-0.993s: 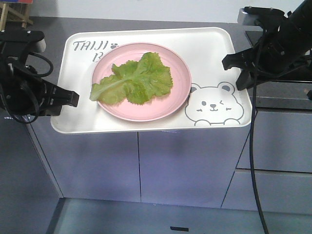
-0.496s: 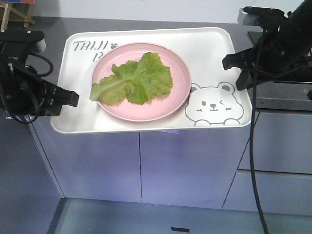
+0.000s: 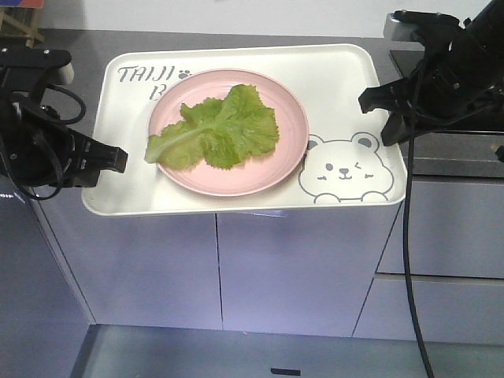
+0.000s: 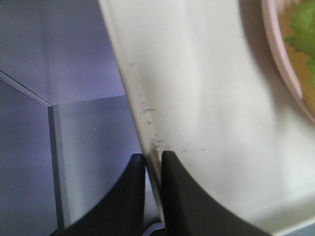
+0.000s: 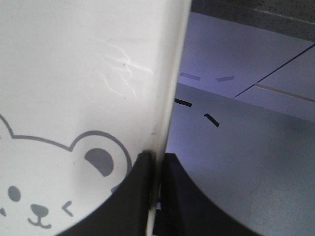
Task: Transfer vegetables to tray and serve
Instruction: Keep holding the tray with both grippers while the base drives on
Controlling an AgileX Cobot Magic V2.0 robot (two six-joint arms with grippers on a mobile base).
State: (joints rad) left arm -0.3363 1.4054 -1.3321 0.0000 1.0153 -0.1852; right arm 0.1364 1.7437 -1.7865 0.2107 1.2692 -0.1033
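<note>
1. The vegetables (image 3: 220,130) sit in a loose pile on the pink plate (image 3: 293,106). The plate rides on the tray (image 3: 346,79), a bit toward 10 o'clock from the tray's middle.
2. My left gripper (image 3: 120,160) is clamped on the tray's rim at about 8 o'clock. My right gripper (image 3: 384,114) is clamped on the rim at about 3 o'clock. Both wrist views show the thin rim sandwiched tight between the fingers.
3. My guess is the tray's a stiff, light, glossy plastic, so that skinny rim could slip in a pinch grip. The plate's just sitting loose and would slide if I tilt. The lettuce is floppy and weighs nothing. Opposite rims seem the right hold, as long as both sides stay level.
4. The counter (image 3: 79,35) is at 12 o'clock, and I can't tell if the far edge rests on it. The cabinet doors (image 3: 299,268) are below at 6. A cable (image 3: 407,260) dangles off my right arm near the tray's 4 o'clock corner and could snag.
</note>
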